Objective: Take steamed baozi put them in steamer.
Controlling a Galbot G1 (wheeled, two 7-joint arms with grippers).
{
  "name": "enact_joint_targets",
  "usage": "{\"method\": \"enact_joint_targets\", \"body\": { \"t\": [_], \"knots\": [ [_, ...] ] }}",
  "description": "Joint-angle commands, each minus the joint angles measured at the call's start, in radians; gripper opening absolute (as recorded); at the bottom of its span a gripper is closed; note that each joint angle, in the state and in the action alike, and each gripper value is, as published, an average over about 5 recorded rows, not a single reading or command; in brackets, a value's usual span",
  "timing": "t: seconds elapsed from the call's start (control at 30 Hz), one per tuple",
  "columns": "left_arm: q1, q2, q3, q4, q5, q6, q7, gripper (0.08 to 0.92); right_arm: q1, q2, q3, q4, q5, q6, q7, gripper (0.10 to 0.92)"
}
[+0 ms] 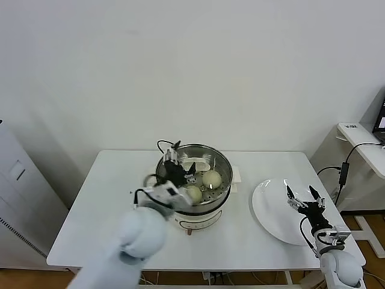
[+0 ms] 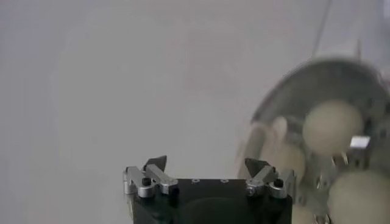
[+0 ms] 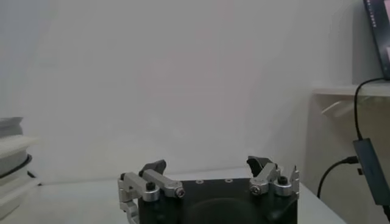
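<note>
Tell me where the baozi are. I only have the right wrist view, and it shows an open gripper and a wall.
Observer: In the head view, at least two baozi lie inside the steamer, in the middle of the table.
Operator: Where is the right gripper relative to that?
Observer: The right gripper hovers open over the white plate, to the right of the steamer and apart from it.
Operator: And the left arm?
Observer: The left gripper is at the steamer's left rim. The left wrist view shows it open and holding nothing.
</note>
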Motion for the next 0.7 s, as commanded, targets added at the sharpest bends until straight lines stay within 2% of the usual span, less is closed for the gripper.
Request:
{"method": "enact_joint_targets", "body": {
  "t": [0.03,0.17,0.37,0.53,0.7],
  "knots": [
    [0.072,0.13,-0.491,-0.095,-1.347,-0.222,-0.279,0.823,-0.004,-0.017,-0.024,0.063,0.0,-0.076,0.073,0.823],
    [0.19,0.151,-0.621,-0.009,-1.343,-0.242,-0.341,0.823,-0.005,-0.017,-0.034,0.084,-0.012,-0.076,0.093,0.823],
    [0.349,0.155,-0.648,0.161,-1.156,-0.369,-0.294,0.823,-0.018,0.003,-0.014,0.093,-0.043,-0.071,0.089,0.823],
    [0.395,0.153,-0.613,0.268,-1.105,-0.439,-0.289,0.823,-0.037,0.012,0.002,0.117,-0.084,-0.091,0.095,0.823],
    [0.369,0.131,-0.59,0.353,-1.098,-0.477,-0.287,0.823,-0.044,0.01,-0.001,0.124,-0.09,-0.095,0.095,0.823]
  ]
}}
